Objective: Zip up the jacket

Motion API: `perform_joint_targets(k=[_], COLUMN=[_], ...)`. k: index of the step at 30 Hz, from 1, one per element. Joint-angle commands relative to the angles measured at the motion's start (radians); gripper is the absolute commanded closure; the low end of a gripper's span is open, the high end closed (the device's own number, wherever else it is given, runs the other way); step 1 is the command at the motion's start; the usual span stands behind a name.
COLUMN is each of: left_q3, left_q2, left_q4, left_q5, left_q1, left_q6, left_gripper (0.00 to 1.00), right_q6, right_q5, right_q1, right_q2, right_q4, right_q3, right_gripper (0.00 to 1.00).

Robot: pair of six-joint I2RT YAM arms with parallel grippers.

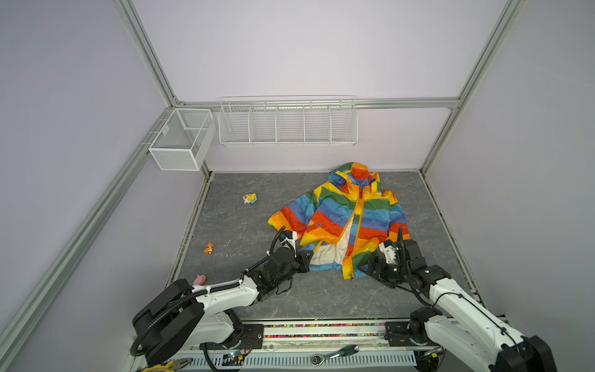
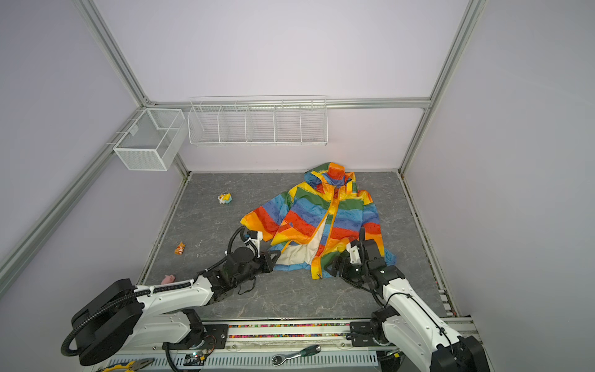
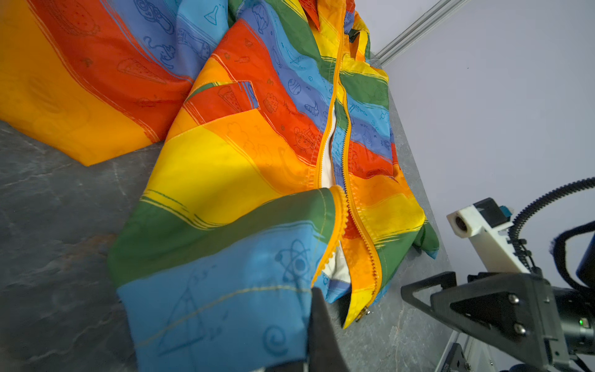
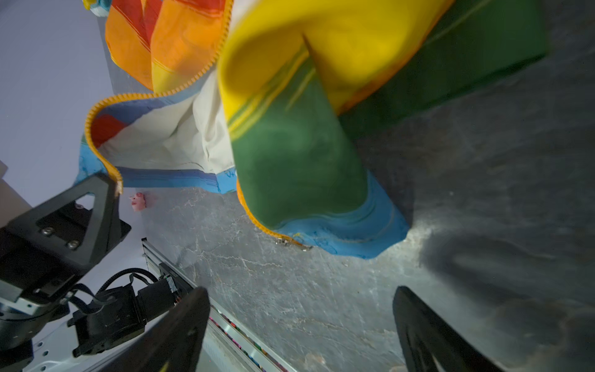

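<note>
Left gripper clamped on the blue hem corner of the small rainbow-striped hooded thin-fabric jacket. Jacket lies part-open, right of centre on the grey stone-look table, hood toward back wall. Right gripper spread wide, empty, just beside the bottom end of the orange-yellow zipper.

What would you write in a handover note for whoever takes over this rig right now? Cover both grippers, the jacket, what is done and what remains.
Left gripper: shut on the jacket, at the hem corner by the zipper edge.
Right gripper: open, empty, just short of the other panel's hem.
Jacket: lies on the table, hood toward the back wall, lower front open, cream lining showing; slider at the hem.
Done: one side gripped. To do: join the zipper ends, pull the slider up.
</note>
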State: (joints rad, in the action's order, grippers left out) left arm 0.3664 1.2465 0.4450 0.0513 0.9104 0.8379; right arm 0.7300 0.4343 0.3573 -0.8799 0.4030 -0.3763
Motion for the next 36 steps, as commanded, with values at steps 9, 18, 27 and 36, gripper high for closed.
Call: perform_joint_targets(k=[9,18,27,36], left_q3=[0.006,0.029,0.150,0.276], left_q2=[0.032,0.043,0.158,0.308], left_q4=[0.024,0.004,-0.010,0.003], left_q5=[-0.013,-0.021,-0.060,-0.105], left_q1=[0.006,0.010,0.060,0.111], left_q6=[0.013,0.014,-0.012,-0.027], left_gripper=[1.00,1.00,1.00,1.00], right_q6=[0.115,0.097,0.054,0.036], right_q5=[-0.054,-0.054,-0.033,-0.017], right_q1=[0.065,0.067,0.067,0.067], right_q2=[-0.027,-0.194,-0.216,-0.242], right_q4=[-0.162,-0.339,-0.394,-0.409], right_q3=[0.103,0.094,0.087,0.086], right_gripper=[0.14,0.20,0.38,0.58])
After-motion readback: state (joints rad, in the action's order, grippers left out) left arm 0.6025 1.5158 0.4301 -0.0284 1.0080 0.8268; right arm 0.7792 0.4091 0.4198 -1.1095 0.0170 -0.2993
